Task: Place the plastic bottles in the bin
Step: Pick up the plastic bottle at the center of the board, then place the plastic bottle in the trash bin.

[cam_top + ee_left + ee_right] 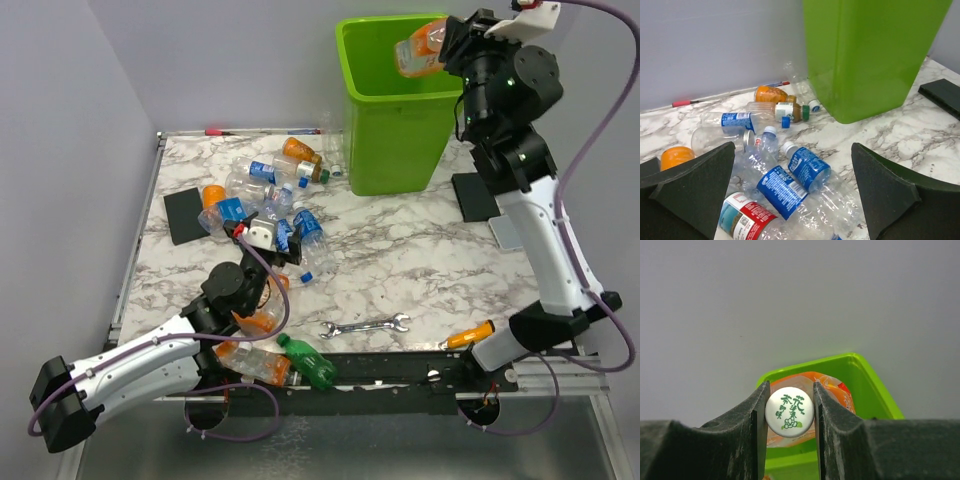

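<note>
My right gripper (447, 45) is shut on the white cap of a crushed orange bottle (420, 48) and holds it over the open top of the lime-green bin (395, 140). In the right wrist view the gripper (789, 412) clamps the cap, with the orange bottle (832, 390) hanging over the bin (875, 385). My left gripper (272, 240) is open and empty, high over a pile of clear and orange bottles (270, 190). In the left wrist view the gripper (792, 150) frames two blue-labelled clear bottles (807, 167). The bin (865, 55) stands behind them. An orange bottle (255, 360) and a green bottle (310, 362) lie by the left arm.
A silver wrench (365, 326) and an orange-handled screwdriver (470, 336) lie near the front edge. Black pads lie at the left (185, 215) and right (478, 195) of the table. A red pen (225, 131) lies along the back wall.
</note>
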Controlling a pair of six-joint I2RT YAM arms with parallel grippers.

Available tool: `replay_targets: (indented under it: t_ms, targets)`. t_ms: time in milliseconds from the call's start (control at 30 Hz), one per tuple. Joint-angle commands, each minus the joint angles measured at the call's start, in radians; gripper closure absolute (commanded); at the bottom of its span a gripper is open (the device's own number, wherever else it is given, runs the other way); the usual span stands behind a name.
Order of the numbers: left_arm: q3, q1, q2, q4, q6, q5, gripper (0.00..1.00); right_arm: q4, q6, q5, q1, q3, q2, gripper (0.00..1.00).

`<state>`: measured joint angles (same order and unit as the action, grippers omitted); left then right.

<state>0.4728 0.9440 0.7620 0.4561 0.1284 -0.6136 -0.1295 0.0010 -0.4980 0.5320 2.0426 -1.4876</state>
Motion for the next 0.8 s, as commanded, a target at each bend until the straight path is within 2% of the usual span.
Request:
replay_targets:
  t_ms: [0,67,167,300,467,567,767]
  targets:
    - [-0.02,-0.001,-0.025,0.018,0.015,-0.089,0.01,-0.001,0.219,0.07,-0.118,0.125,-0.117,1.0]
    - [-0.015,0.0,-0.022,0.018,0.017,-0.118,0.01,-0.003,0.267,0.09,-0.144,0.139,-0.158,1.0]
    - [-0.006,-0.002,-0.017,0.02,0.026,-0.261,0.01,0.089,0.261,0.13,-0.146,0.052,-0.179,1.0]
    - [-0.023,-0.002,-0.045,0.066,0.077,-0.404,0.01,0.07,0.252,0.132,-0.15,0.08,-0.258,1.0]
    - [-0.06,-0.003,-0.098,0.125,0.102,-0.4,0.01,0.023,0.31,0.164,-0.191,0.094,-0.32,1.0]
    - [-0.057,-0.003,-0.08,0.131,0.112,-0.398,0.01,-0.001,0.368,0.233,-0.221,0.091,-0.343,1.0]
    - [-0.046,-0.007,-0.041,0.123,0.108,-0.374,0.01,-0.092,0.38,0.316,-0.224,0.142,-0.399,0.97]
